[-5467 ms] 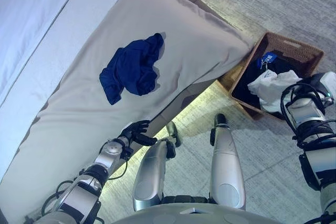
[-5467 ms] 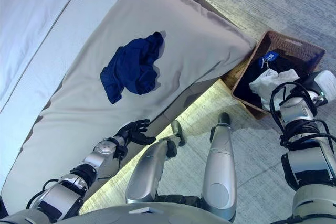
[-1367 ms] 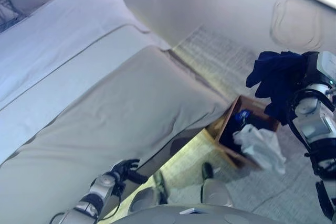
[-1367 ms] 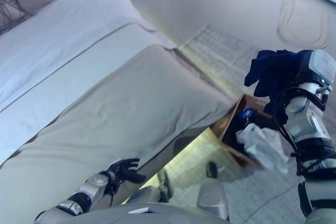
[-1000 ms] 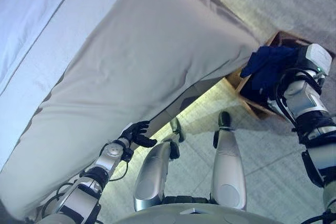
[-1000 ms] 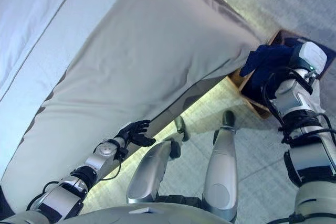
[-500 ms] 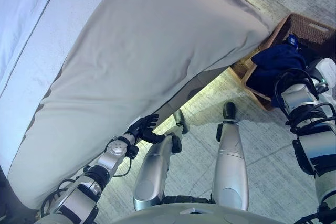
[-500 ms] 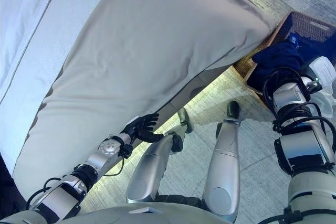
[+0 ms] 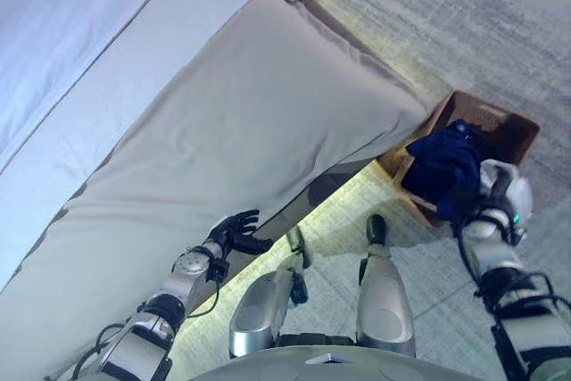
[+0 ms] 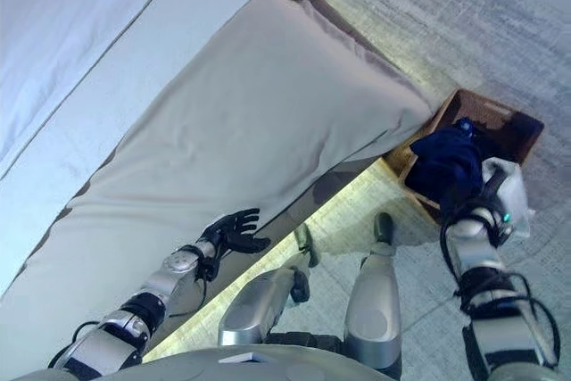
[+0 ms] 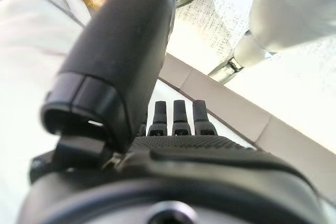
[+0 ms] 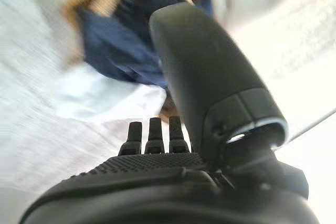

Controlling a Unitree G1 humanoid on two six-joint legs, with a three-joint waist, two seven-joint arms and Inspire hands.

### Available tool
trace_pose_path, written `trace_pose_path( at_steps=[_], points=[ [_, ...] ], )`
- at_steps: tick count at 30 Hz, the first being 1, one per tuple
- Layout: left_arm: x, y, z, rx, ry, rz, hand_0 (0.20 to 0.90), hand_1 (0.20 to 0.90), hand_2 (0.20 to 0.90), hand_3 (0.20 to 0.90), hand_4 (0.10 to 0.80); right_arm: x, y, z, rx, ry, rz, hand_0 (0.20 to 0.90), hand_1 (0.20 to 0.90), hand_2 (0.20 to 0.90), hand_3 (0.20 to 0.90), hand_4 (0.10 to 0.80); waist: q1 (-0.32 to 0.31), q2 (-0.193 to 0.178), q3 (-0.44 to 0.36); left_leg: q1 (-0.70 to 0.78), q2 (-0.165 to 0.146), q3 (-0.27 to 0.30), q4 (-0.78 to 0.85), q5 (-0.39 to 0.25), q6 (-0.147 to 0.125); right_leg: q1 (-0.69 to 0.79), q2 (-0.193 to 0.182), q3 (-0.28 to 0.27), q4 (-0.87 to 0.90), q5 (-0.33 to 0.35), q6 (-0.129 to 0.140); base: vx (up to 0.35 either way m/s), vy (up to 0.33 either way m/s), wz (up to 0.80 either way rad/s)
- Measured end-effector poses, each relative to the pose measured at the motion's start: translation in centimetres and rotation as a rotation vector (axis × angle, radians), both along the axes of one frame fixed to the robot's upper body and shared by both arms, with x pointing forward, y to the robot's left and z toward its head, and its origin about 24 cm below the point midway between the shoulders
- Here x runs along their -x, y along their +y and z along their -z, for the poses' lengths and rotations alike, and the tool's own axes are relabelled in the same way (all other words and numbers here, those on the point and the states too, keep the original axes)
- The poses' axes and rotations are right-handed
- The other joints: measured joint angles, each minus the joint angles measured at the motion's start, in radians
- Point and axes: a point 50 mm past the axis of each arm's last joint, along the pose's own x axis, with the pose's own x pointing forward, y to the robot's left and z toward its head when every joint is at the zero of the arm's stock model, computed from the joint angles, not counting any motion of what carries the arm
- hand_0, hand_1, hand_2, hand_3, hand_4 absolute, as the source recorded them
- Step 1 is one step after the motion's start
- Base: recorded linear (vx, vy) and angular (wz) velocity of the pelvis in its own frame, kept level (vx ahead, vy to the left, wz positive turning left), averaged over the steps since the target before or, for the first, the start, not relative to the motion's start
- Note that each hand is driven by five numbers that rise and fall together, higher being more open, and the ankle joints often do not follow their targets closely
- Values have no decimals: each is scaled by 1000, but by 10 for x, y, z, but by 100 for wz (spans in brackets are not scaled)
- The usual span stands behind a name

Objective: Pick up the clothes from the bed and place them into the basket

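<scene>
A dark blue garment (image 9: 442, 167) lies bunched in the near end of the brown wicker basket (image 9: 516, 128) on the floor past the bed's corner. In the right wrist view my right hand (image 12: 157, 177) sits close behind the blue garment (image 12: 118, 45), fingers straight and thumb raised, with nothing between them. A white cloth (image 12: 97, 100) lies beside the garment in the basket. My left hand (image 9: 234, 231) hangs open with spread fingers at the near edge of the bed (image 9: 250, 122). No clothes show on the bed's beige cover.
The bed fills the left and middle, with a white sheet (image 9: 80, 33) further back. The basket stands against the bed's corner on a grey carpet (image 9: 446, 33). A lit strip runs along the floor under the bed's edge.
The whole picture has shifted with the camera. My right hand has come down to the basket with the blue garment, which now rests there off my straightened fingers. The left hand has stayed by the bed's edge.
</scene>
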Motion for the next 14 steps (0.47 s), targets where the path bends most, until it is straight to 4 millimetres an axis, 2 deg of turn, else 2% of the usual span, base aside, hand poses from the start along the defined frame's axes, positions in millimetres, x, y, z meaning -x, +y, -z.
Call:
trace_pose_path(
  at_steps=[3, 5, 7, 10, 12, 14],
  points=[
    [43, 17, 24, -57, 180, -42, 900, 900, 900, 900, 800, 39, 28, 47, -144, 160, -36, 900, 900, 900, 900, 800, 1, -97, -109, 63, 15, 1, 0, -13, -9, 96, 21, -7, -69, 6, -3, 133, 52, -6],
    [68, 25, 34, -87, 269, -49, 900, 900, 900, 900, 800, 60, 45, 69, -259, 235, -70, 900, 900, 900, 900, 800, 3, -153, -187, 88, 25, 3, -1, -26, -20, 133, 33, -9, -99, 6, -3, 82, 65, -3],
    [82, 32, 39, -107, 344, -48, 900, 900, 900, 900, 800, 78, 64, 89, -454, 291, -81, 900, 900, 900, 900, 800, 5, -206, -241, 118, 28, 3, -1, -32, -21, 171, 37, -11, -117, 6, -3, 28, 52, -1],
    [91, 34, 42, -106, 390, -49, 900, 900, 900, 900, 800, 95, 86, 106, -613, 355, -105, 900, 900, 900, 900, 800, 9, -230, -292, 135, 26, 4, -1, -39, -22, 189, 35, -12, -120, 6, -3, 14, 38, 2],
    [97, 34, 45, -100, 410, -57, 900, 900, 900, 900, 800, 108, 97, 114, -696, 394, -131, 900, 900, 900, 900, 800, 9, -219, -313, 155, 24, 4, -6, -53, -21, 209, 28, -14, -123, 5, -3, 0, 0, 0],
    [106, 31, 48, -87, 441, -62, 900, 900, 900, 900, 800, 132, 103, 123, -773, 469, -140, 900, 900, 900, 900, 800, 10, -193, -365, 155, 19, 3, -6, -60, -16, 210, 19, -15, -123, 3, 0, -16, 10, 1]
  ],
)
